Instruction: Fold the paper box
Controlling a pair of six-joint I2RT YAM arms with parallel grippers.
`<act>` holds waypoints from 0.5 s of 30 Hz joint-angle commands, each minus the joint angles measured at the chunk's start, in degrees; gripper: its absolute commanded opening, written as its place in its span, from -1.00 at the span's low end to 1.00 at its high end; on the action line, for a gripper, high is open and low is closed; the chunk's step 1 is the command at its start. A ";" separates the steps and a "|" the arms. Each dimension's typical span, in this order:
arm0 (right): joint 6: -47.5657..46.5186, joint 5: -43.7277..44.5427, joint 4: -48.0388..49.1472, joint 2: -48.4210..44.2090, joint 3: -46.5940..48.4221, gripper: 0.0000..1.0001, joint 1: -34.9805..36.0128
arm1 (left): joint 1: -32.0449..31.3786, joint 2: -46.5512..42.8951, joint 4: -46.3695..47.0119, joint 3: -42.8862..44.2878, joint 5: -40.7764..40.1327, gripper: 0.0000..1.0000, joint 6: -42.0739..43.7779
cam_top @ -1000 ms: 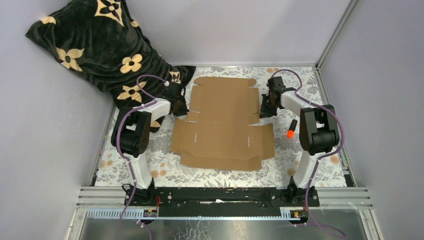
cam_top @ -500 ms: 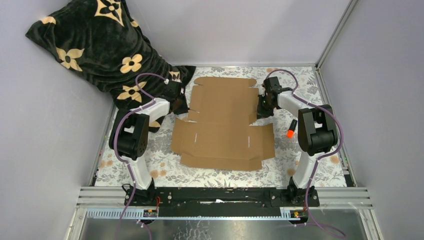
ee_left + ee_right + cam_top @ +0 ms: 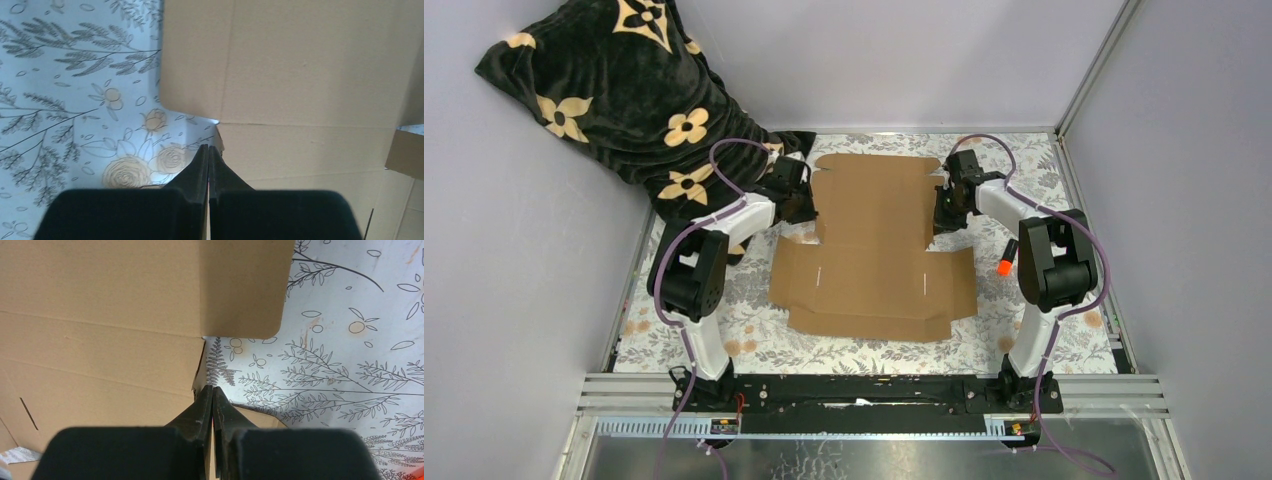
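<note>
Open and mostly flat, mid-table (image 3: 1024,335): the box (image 3: 874,265), between the two arms, its far half flanked by both grippers.

At the notch where the far panel's left flap meets the near panel: the left gripper (image 3: 208,148), fully closed, fingers pressed together with nothing between them. Mirrored at the right-hand notch: the right gripper (image 3: 212,389), closed to a hairline slit. Probably empty too, though cannot rule out a thin card edge caught behind the tips from this angle.

Step in hand, by the look of it: nudging the far side flaps up and inward with closed tips. Very early in the fold, with only the far side flaps partly raised.

Risks from here:
- Nothing pinning the sheet down, so an uneven push from one side is likely to slide or skew the whole box, not crease it.
- Narrow closed tips, apt to slip off a flap edge or dive beneath it, with the flap springing back flat.
- With too hard a push at a notch, a torn or crumpled corner.
- The marker (image 3: 1005,258), just beside the right arm, within reach of an elbow sweep and free to roll under the card.
- The cloth (image 3: 624,90), close behind the left arm, a possible snag for cable or wrist on a wider swing.
</note>
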 commanded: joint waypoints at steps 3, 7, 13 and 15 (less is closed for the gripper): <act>-0.45 -1.67 -0.66 -0.77 3.16 -0.89 1.42 | -2.17 1.91 1.36 3.42 -0.27 -1.00 -1.11; -0.18 -1.60 -0.66 -0.22 3.97 -0.90 2.26 | -3.30 2.85 1.27 4.31 -0.69 -1.00 -1.26; 0.11 -1.57 -0.62 1.09 5.16 -0.89 3.24 | -4.49 4.25 1.26 5.28 -0.81 -1.00 -1.50; 0.21 -1.52 -0.54 1.69 5.35 -0.88 3.61 | -4.87 4.75 1.25 5.47 -0.85 -1.00 -1.47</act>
